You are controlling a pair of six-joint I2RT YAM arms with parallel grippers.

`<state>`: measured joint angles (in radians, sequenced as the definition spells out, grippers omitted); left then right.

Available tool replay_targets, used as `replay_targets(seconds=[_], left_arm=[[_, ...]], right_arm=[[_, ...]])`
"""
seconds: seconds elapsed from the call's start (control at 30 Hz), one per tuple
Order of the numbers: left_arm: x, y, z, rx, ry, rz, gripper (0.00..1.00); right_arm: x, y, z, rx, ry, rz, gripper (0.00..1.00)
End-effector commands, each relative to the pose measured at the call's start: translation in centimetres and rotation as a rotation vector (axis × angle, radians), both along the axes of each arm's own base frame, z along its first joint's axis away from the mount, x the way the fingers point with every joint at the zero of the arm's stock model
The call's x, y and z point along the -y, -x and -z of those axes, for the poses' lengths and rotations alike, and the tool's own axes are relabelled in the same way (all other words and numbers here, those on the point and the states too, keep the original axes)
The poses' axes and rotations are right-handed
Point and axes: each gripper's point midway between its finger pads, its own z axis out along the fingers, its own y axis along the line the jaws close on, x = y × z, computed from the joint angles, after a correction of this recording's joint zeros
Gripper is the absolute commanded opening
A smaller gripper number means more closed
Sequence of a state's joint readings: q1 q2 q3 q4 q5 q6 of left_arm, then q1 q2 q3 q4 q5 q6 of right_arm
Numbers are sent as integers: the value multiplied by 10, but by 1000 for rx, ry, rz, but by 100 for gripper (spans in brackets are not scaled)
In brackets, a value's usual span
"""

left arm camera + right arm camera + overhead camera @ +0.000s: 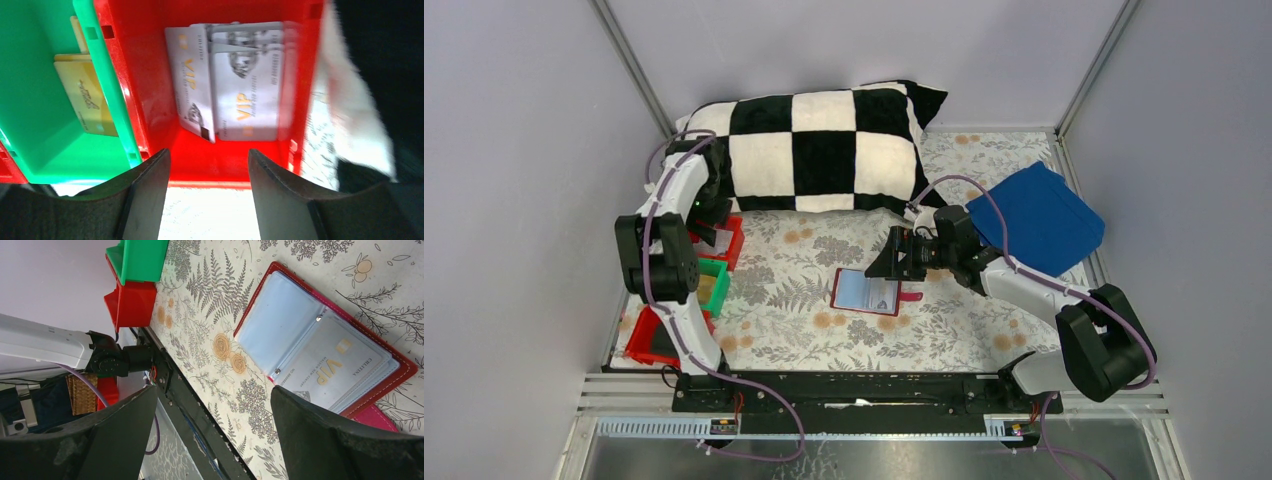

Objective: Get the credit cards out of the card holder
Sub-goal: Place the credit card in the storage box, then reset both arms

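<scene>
The red card holder point(865, 292) lies open on the floral cloth, its pale blue-grey sleeves up and its strap tab point(376, 418) to the side. In the right wrist view a pale grey VIP credit card point(334, 366) sits in a sleeve of the card holder point(280, 320). My right gripper point(214, 390) is open and empty, just above the holder's far edge point(888, 260). My left gripper point(209, 155) is open and empty over a red tray point(150, 75) that holds several pale grey VIP cards point(245, 85). A yellowish card point(87, 97) lies in the green tray point(30, 130).
A black-and-white checked pillow point(824, 150) lies at the back. A blue folded cloth point(1039, 215) lies at the back right. Red and green trays point(714, 285) line the left edge, with another red tray point(639, 340) nearest me. Grey walls enclose the table.
</scene>
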<state>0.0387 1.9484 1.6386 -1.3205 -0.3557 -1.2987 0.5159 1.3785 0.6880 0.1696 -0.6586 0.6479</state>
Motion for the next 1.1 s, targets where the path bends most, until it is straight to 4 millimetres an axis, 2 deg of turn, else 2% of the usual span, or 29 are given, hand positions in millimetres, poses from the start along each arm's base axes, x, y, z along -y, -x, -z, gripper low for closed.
replay_targets(seconds=[0.0,0.1,0.23,0.27,0.3,0.4,0.47,0.57,0.67,0.8,0.9,1.0,1.07], left_arm=[[3,-22,-69,278,-16,91,63],[3,-21,-105,403,-73,185,63],[28,-15,-140,594,-104,399,63],[39,-11,-140,631,-92,475,63],[51,-9,-148,696,-77,553,64],[101,8,-167,838,-13,810,69],[133,24,-166,850,25,951,70],[179,52,-149,815,124,1123,71],[221,76,-129,786,232,1251,71],[265,97,-111,779,354,1380,74],[280,103,-104,775,370,1422,78],[280,98,-109,794,324,1438,80],[273,90,-115,813,257,1432,82]], right_arm=[[-1,-3,-3,29,-17,-8,91],[-1,-6,-5,40,-17,0,91],[1,-7,-4,48,1,13,91],[3,-7,-2,46,13,22,91],[6,-8,0,46,29,38,91],[18,-10,9,41,88,108,90],[27,-12,17,26,137,162,88],[37,-11,27,-1,178,215,84],[40,-9,36,-33,187,253,75],[49,-10,44,-59,234,310,71],[66,-16,41,-26,321,366,77],[90,-33,17,85,423,455,83],[110,-47,-9,187,492,528,88]])
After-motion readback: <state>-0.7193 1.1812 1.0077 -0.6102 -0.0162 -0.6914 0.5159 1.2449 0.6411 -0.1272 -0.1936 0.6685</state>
